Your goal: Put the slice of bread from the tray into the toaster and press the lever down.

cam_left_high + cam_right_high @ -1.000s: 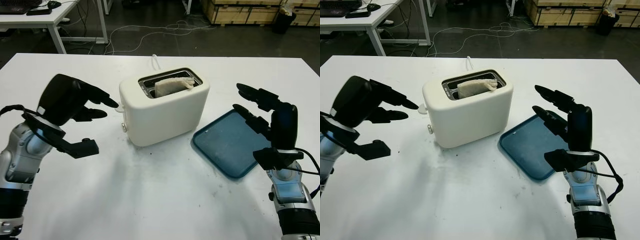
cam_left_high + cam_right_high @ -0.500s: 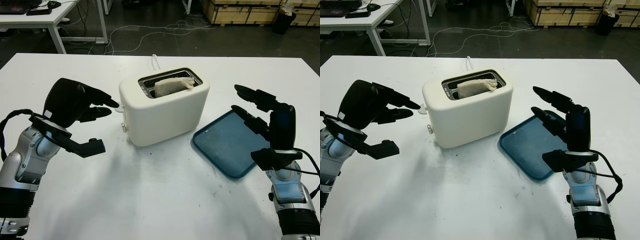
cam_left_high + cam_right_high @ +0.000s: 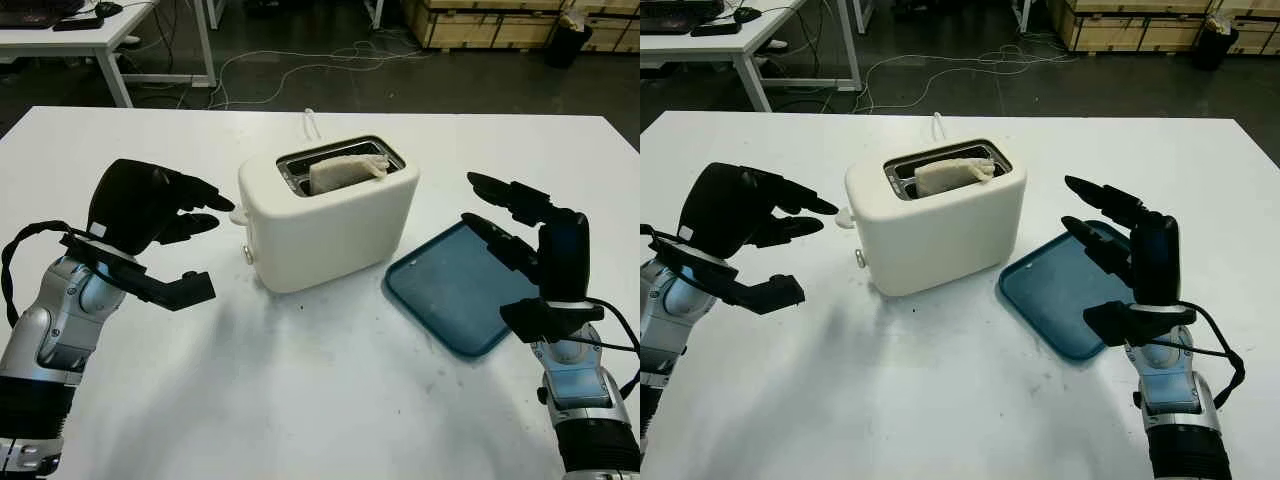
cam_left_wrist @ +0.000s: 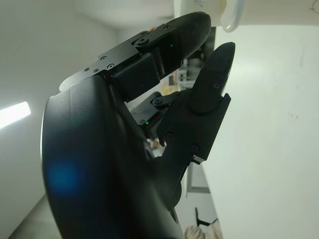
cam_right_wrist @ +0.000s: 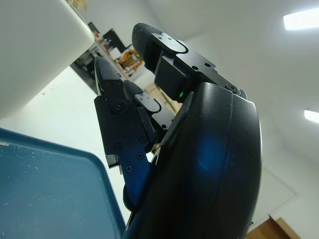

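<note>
1. Bread slice [image 3: 345,172]: pale, soft, sitting high in the slot of the smooth cream toaster [image 3: 330,225].
2. Left hand [image 3: 155,205]: holds nothing, fingers extended beside the small lever [image 3: 241,215].
3. Right hand [image 3: 535,240]: holds nothing, fingers extended over the matte blue tray [image 3: 460,290].
4. Risk: a fingertip may slip off the small rounded lever, or push the light toaster sideways.

no readable text, labels or numbers
</note>
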`<act>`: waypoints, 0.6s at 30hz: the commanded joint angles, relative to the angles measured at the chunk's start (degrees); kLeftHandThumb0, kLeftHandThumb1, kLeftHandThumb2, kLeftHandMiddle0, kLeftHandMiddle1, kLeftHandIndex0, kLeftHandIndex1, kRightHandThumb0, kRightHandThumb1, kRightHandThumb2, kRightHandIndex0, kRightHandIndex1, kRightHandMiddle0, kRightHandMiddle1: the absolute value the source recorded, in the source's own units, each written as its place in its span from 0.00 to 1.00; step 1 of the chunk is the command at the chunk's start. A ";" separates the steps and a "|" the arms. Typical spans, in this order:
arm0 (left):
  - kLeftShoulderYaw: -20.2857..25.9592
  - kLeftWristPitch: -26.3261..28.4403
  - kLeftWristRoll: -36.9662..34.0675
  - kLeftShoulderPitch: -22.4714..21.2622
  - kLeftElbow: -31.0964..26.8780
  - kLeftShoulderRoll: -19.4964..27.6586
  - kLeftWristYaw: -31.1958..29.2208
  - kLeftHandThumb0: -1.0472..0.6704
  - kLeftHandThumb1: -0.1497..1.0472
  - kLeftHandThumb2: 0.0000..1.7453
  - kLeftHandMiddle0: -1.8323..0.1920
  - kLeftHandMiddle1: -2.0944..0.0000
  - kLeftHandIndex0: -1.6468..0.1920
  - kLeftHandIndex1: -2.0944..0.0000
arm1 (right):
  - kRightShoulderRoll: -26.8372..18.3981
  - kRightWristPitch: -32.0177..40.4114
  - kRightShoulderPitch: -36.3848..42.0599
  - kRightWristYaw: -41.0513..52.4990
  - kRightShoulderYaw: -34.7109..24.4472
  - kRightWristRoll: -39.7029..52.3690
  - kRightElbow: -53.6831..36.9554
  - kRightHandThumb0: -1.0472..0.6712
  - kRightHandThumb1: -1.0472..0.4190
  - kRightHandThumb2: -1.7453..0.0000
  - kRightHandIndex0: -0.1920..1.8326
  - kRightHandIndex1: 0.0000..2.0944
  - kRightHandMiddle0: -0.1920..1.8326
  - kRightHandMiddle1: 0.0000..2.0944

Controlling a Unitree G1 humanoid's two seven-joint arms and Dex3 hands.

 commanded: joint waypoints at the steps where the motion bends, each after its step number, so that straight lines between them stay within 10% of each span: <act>1: -0.59 -0.05 -0.93 -0.51 0.72 -0.51 0.06 0.47 0.69 0.00 0.34 0.64 0.19 1.00 | 0.58 -0.86 0.18 -0.46 0.09 0.29 0.13 0.49 0.14 1.00 0.58 0.00 0.56 0.00; 18: -2.40 -0.34 -2.62 -2.23 4.24 -1.48 -0.68 0.53 0.67 0.00 0.38 0.57 0.20 1.00 | 0.45 -0.16 0.66 0.45 0.79 -0.06 -0.29 0.50 0.14 1.00 0.59 0.00 0.56 0.00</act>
